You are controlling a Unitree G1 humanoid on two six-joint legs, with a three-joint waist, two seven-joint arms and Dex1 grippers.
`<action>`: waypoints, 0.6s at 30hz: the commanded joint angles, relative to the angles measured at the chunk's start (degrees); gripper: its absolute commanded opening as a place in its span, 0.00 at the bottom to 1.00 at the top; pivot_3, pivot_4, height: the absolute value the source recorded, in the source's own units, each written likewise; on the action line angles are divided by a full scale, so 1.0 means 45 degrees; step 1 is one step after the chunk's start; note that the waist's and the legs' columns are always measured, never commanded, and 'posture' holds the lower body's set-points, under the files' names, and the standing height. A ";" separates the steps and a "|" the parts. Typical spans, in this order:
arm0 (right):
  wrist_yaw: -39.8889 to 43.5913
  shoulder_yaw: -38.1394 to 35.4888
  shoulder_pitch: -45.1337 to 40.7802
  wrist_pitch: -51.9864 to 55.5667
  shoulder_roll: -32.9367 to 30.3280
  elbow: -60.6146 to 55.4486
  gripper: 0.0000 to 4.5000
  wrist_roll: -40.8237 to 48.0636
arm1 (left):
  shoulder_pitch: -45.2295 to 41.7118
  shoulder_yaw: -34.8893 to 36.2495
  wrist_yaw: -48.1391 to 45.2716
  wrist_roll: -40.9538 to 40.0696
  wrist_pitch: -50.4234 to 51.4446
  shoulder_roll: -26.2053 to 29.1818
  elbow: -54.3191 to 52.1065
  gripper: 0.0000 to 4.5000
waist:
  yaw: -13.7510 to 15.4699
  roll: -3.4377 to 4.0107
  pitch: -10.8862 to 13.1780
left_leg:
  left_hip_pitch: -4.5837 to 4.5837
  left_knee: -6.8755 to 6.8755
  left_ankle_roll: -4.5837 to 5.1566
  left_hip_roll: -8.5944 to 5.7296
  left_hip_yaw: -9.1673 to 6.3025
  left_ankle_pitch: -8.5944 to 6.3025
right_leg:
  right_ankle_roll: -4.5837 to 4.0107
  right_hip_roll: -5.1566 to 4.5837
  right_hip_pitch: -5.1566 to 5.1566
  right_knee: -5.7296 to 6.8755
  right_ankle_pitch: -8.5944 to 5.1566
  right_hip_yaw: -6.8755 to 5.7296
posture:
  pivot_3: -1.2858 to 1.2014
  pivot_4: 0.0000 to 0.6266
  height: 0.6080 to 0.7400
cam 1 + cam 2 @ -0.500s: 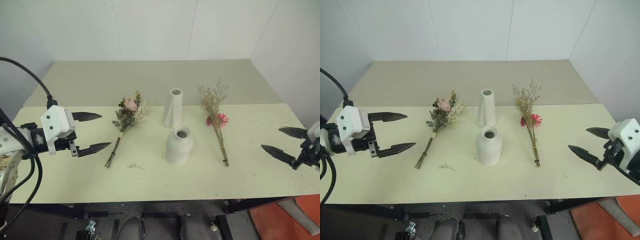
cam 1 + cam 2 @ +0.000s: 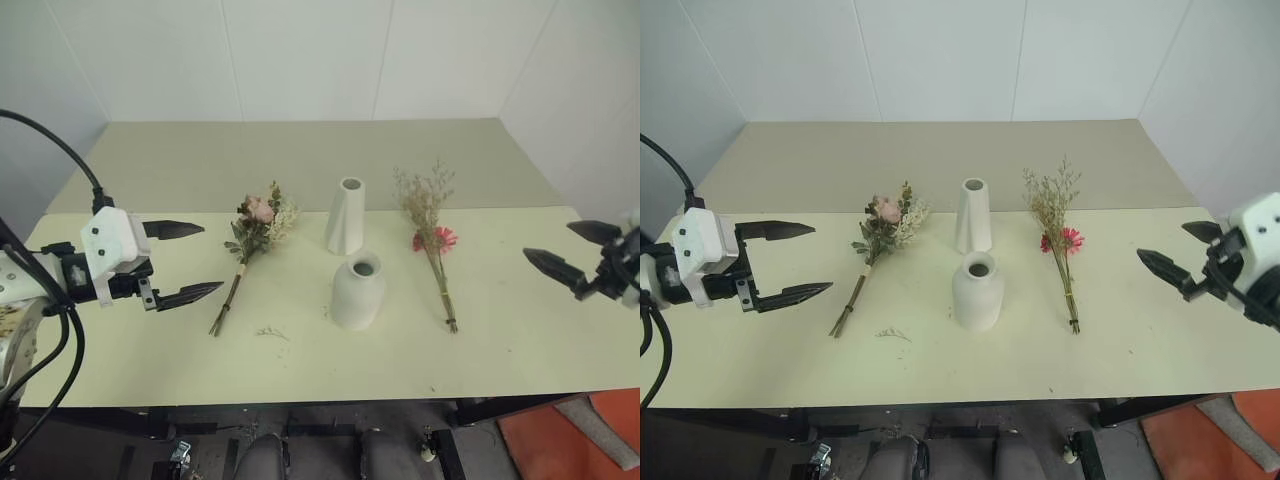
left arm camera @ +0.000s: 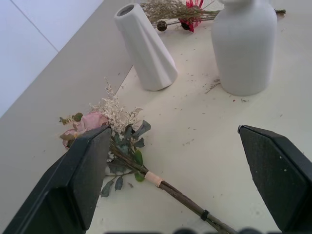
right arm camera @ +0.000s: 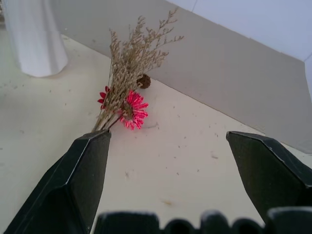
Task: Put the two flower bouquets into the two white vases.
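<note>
On the cream table lie two bouquets: a pink-rose bunch point(image 2: 256, 230) with green leaves left of centre, and a wispy beige bunch with red-pink flowers point(image 2: 432, 236) right of centre. Between them stand two white vases, a tall slim cone point(image 2: 346, 217) behind a shorter round bottle point(image 2: 358, 291). My left gripper point(image 2: 182, 261) hovers open left of the rose bunch, nothing between its fingers. My right gripper point(image 2: 1178, 253) hangs open at the table's right edge, empty and well right of the red-flower bunch point(image 4: 127, 90).
A loose sprig point(image 2: 268, 333) lies on the table to the right of the rose bunch's stems. The table's far half point(image 2: 300, 160) is a darker beige surface meeting white walls. The table's front edge point(image 2: 320, 395) runs well in front of the vases.
My right gripper has risen and drifted slightly right. The left gripper has barely moved. The bouquets and vases lie as before.
</note>
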 commanded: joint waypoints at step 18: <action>-0.3327 0.6661 -0.7325 0.6842 0.2652 0.3732 0.99 -0.1378 | -0.2856 -0.3298 0.0175 0.0625 -0.0426 -0.1486 -0.0028 1.00 | 0.0034 -0.0001 0.0000 | -0.0242 0.0035 0.0002 -0.0018 -0.0009 0.0003 | 0.0004 -0.0008 -0.0240 0.0021 0.0017 -0.0002 | 0.52 0.24 1.00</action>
